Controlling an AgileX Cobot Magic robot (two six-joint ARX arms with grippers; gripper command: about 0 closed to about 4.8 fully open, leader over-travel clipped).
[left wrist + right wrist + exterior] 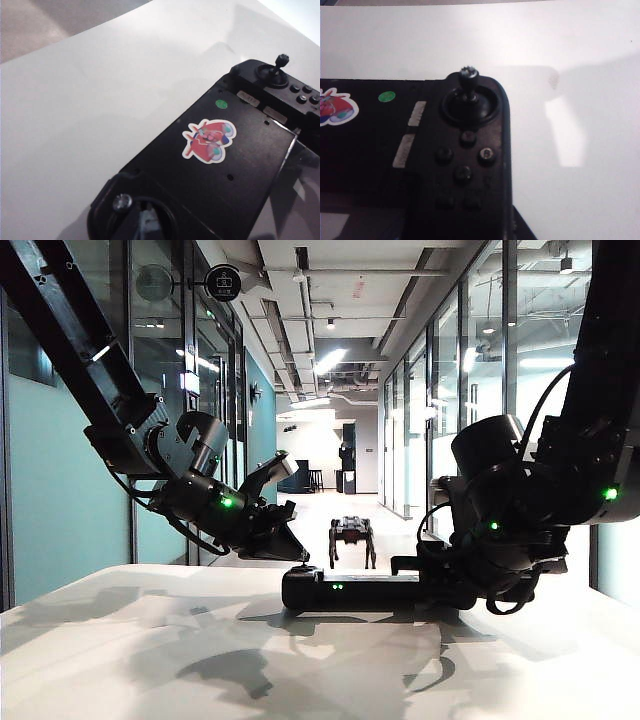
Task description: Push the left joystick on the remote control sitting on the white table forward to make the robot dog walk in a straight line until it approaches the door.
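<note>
At the left end of the remote, the left gripper pointed down toward the table. Its two fingers were shut together and held nothing. The lower fingertip was at the left joystick; whether it really touched the cap I could not tell. Just beyond this stick, on the flat middle of the remote, lay a red sticker and a small green dot. Further along stood the right stick, upright.

The right gripper was low at the other end of the remote, just beside it. Its fingers were dark against the black body, and I could not tell if they were released or clenched. Under its camera were the right stick and some round buttons.

The remote lay flat on the table, near the far edge. Well beyond both grippers, the dog stood on its four legs on the corridor floor, between glass walls.
</note>
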